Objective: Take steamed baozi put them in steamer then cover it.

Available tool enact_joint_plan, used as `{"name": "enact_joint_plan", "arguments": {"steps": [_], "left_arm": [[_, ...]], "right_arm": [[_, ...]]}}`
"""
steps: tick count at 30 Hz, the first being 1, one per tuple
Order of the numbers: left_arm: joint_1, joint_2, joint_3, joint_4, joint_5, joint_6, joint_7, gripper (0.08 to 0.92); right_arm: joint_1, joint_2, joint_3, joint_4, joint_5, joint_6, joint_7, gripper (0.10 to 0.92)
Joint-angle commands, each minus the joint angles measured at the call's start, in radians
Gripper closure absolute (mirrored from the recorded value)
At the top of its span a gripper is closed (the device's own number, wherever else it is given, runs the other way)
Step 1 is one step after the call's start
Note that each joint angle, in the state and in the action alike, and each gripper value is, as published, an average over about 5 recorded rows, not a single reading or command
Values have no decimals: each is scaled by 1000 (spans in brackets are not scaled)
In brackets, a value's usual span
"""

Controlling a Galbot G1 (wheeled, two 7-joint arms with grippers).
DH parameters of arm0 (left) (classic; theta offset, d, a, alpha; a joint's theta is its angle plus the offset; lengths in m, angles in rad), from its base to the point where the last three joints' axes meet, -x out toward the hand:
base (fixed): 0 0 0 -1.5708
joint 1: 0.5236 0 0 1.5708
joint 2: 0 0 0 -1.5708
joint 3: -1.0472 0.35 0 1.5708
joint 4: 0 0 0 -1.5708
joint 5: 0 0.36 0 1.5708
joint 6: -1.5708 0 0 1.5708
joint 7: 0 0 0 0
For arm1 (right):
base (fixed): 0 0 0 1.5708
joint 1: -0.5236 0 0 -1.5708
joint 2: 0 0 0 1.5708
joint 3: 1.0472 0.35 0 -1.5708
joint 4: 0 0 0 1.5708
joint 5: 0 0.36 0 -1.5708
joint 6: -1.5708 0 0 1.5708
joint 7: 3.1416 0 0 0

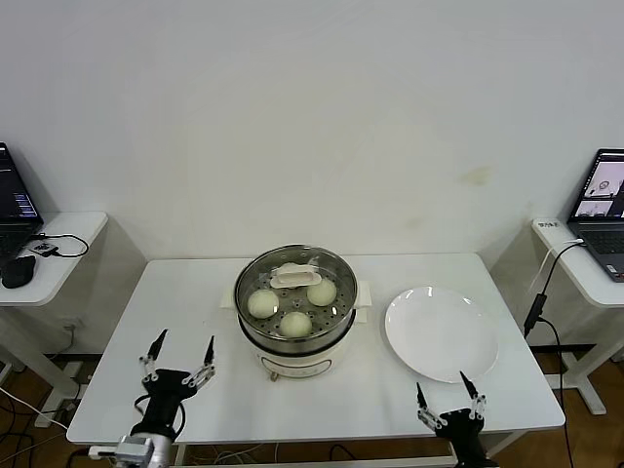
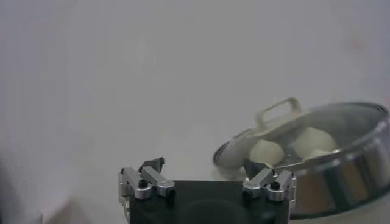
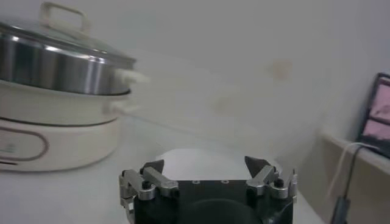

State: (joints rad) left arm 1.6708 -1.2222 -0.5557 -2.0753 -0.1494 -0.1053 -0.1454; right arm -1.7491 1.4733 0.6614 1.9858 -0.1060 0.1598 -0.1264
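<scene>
Baozi (image 1: 295,323) (three are seen) lie inside the steamer (image 1: 295,346) at table centre, covered by the glass cover (image 1: 293,278). Left gripper (image 1: 179,362) and right gripper (image 1: 448,398) are held open, empty, near the front edge.

Off-white baozi (image 1: 262,303), steel steamer (image 1: 295,340), white plate (image 1: 441,333).

Left pincer (image 1: 181,359) – right pincer (image 1: 446,396) – both agape
</scene>
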Motion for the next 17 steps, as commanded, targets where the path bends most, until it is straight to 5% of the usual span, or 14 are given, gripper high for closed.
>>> {"name": "enact_joint_plan", "arguments": {"steps": [1,17], "left_arm": [[64,7,-59,62,-261,-101,-11,177],[75,7,-49,75,-224,-86,38,177]], "right_arm": [[-31,-18,-33,43,42,-29,-33,203],[-40,0,-37,54,61,-46,-44,202]]}}
